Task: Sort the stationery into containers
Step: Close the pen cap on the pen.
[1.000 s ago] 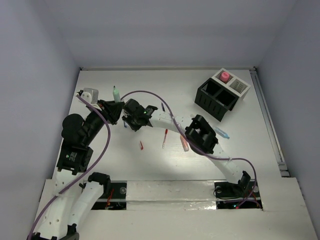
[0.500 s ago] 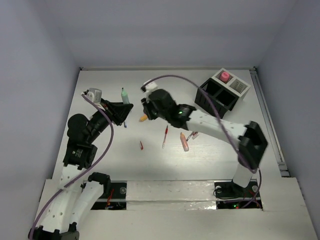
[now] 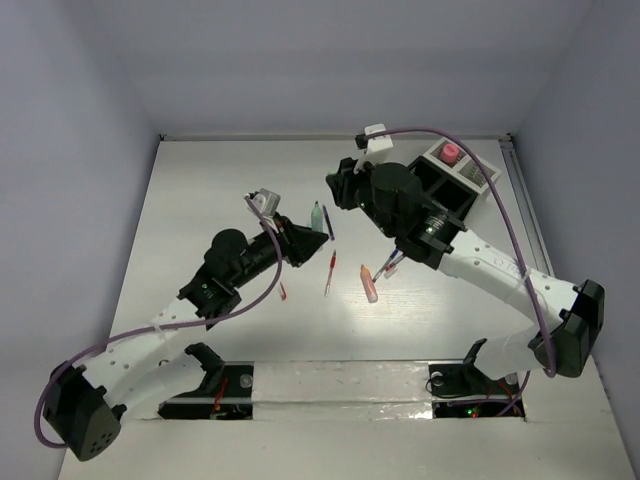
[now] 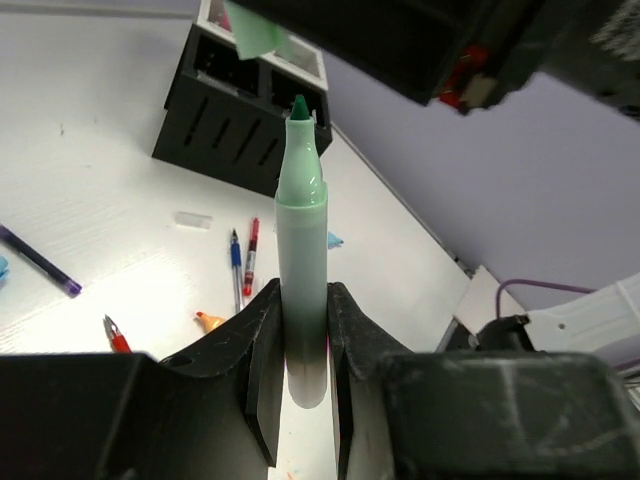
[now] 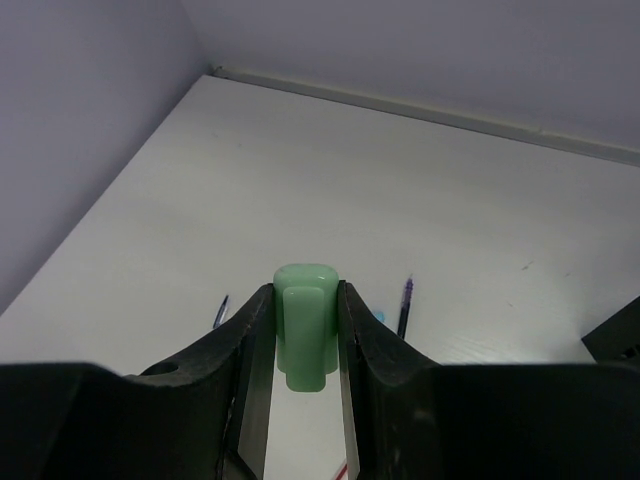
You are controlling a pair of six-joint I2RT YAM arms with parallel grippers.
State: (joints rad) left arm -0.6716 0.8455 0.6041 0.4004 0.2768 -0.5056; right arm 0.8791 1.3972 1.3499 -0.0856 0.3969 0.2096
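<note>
White table (image 3: 200,200): left gripper (image 4: 302,298) grasps green marker (image 4: 300,210) (tip bare); right gripper (image 5: 303,292) pinches a green cap (image 5: 305,335).

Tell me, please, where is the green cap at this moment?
In the right wrist view, the green cap is clamped in the right gripper, in the air just beyond the tip of the green marker that the left gripper holds.

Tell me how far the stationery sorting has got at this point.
Done: the pink-capped bottle sits in the organizer. In hand: left gripper holds an uncapped green marker, right gripper a matching green cap. Left: peach marker and pens on the table.
</note>
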